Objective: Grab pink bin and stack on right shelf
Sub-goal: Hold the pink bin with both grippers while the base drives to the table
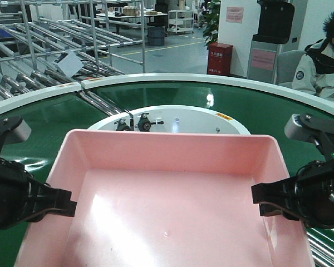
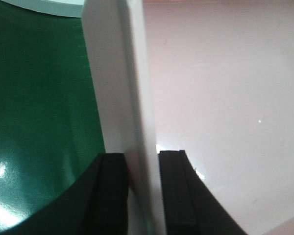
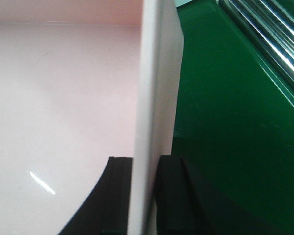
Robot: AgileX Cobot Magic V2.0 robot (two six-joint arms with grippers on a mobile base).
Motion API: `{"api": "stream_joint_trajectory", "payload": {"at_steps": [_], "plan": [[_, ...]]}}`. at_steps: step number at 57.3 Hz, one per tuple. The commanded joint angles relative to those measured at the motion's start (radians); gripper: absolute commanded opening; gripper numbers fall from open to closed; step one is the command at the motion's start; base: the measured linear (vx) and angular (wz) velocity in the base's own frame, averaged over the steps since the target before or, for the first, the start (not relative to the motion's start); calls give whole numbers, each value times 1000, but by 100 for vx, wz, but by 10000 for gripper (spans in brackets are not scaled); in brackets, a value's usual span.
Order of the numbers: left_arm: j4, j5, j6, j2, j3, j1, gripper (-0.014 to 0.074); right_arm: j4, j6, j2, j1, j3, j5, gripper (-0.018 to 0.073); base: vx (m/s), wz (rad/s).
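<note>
The pink bin (image 1: 167,222) fills the near middle of the front view, empty, with the green belt under and around it. My left gripper (image 1: 69,207) is shut on the bin's left wall (image 2: 132,98), one finger outside over the belt and one inside the tub. My right gripper (image 1: 259,201) is shut on the right wall (image 3: 157,88) in the same way. The wrist views show each wall pinched between black fingers (image 2: 112,186) (image 3: 120,191). I cannot tell whether the bin rests on the belt or hangs above it. The right shelf is out of view.
The curved green conveyor belt (image 1: 256,105) wraps round a white centre hub (image 1: 178,119). Metal roller racks (image 1: 44,61) stand at the back left. Chrome rollers (image 3: 264,29) run beside the belt on the right. A seated person (image 1: 325,64) is at the back right.
</note>
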Motion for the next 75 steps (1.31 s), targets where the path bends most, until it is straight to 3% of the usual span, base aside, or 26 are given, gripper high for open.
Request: {"api": "stream_joint_trajectory", "payload": {"at_steps": [1, 75], "plan": [[-78, -46, 22, -35, -39, -7, -1, 55, -14, -33, -1, -39, -73, -8, 0, 0], [-79, -47, 22, -35, -39, -7, -1, 55, -14, -33, -1, -39, -73, -8, -9, 0]]}}
